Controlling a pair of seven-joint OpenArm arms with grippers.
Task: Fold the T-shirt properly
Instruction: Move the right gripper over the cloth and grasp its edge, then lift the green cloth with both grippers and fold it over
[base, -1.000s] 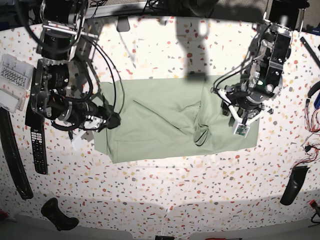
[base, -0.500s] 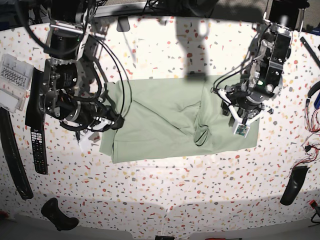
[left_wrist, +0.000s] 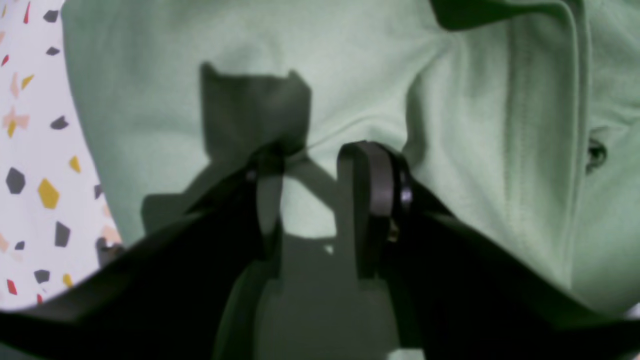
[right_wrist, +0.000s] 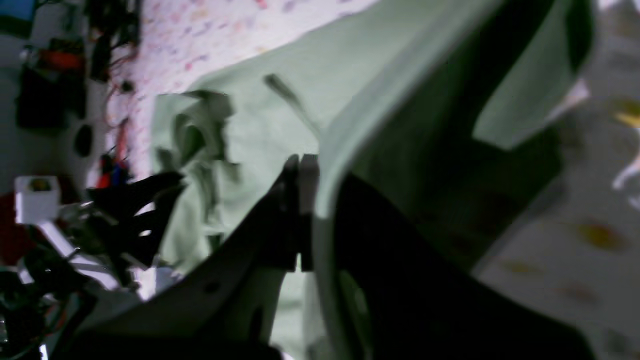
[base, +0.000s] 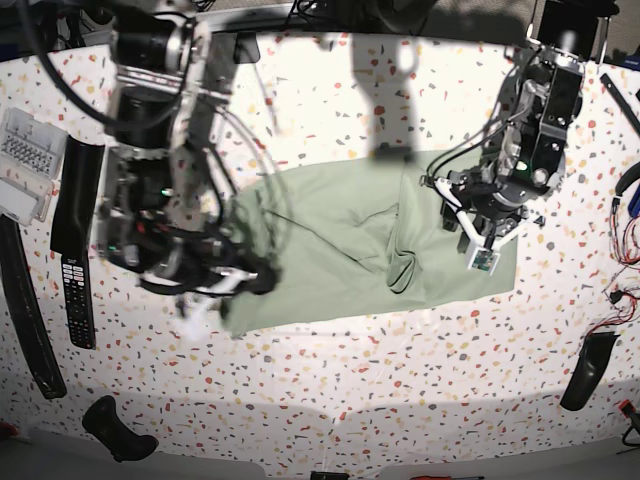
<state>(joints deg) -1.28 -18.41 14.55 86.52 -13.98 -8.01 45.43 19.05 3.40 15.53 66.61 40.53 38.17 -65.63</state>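
1. On the middle of the speckled table (base: 330, 400) lies the T-shirt (base: 340, 250), spread flat with a bunched ridge of folds right of centre and its left edge raised.
2. The right gripper (right_wrist: 300, 175) has its jaws closed on that left edge of the T-shirt; the cloth hangs from it in a lifted flap.
3. The left gripper (left_wrist: 320, 190) hovers over the opposite end of the T-shirt, not pressing the cloth down. Its jaws are partly apart and grip nothing; flat cloth shows between them.
4. Judgement: the step in hand is carrying the left edge across to make the fold.
   - Keep the held edge level, so the crease forms straight.
   - Keep the left gripper clear of the cloth, and watch that the shirt does not slide.
   - Lay the edge short of the bunched ridge, or flatten the ridge first.
5. Hidden or unclear:
   - The right arm (base: 160, 200) covers the grip point in the base view.
   - The right wrist view is blurred; how much cloth is pinched cannot be told.
   - The neck label is not visible.
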